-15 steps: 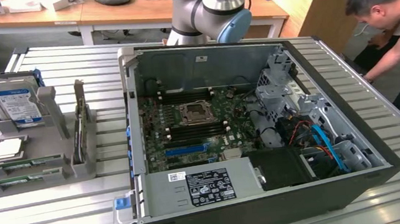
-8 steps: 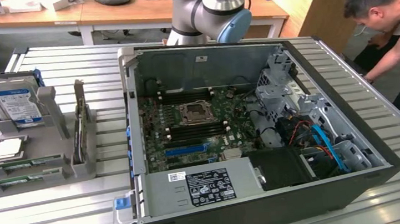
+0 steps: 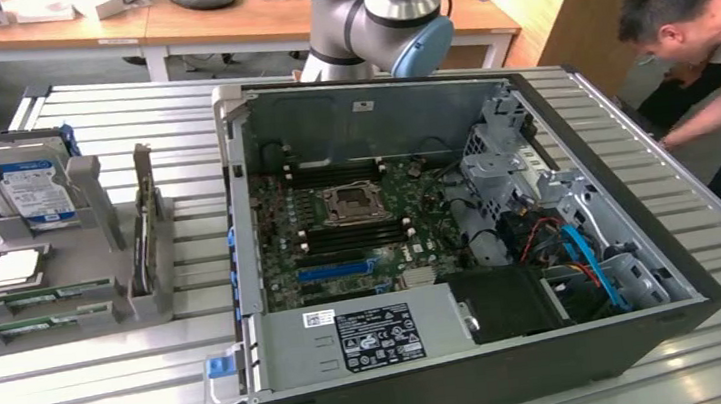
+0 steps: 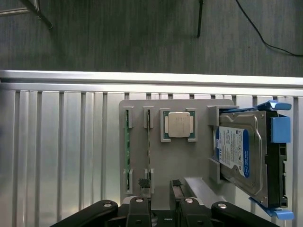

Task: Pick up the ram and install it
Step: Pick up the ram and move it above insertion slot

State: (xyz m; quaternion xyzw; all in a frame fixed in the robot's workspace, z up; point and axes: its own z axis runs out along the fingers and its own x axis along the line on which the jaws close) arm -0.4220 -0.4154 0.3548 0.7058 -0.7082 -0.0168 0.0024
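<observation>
Black jaws wide and empty by the end of the ram

Black metal fingers (image 4: 178,191) stood well apart, gripping nothing, near one end of the ram (image 4: 148,146). The ram was a long, narrow, thin green circuit-board stick set on edge in the grey plastic tray (image 4: 189,161) on the ribbed aluminium worktop (image 4: 61,156). It sat off-centre, close to one finger, so closing would likely knock it askew or catch the tray's clips. A near-identical second green stick (image 4: 126,142) lay just beside it and could be taken by mistake.
</observation>
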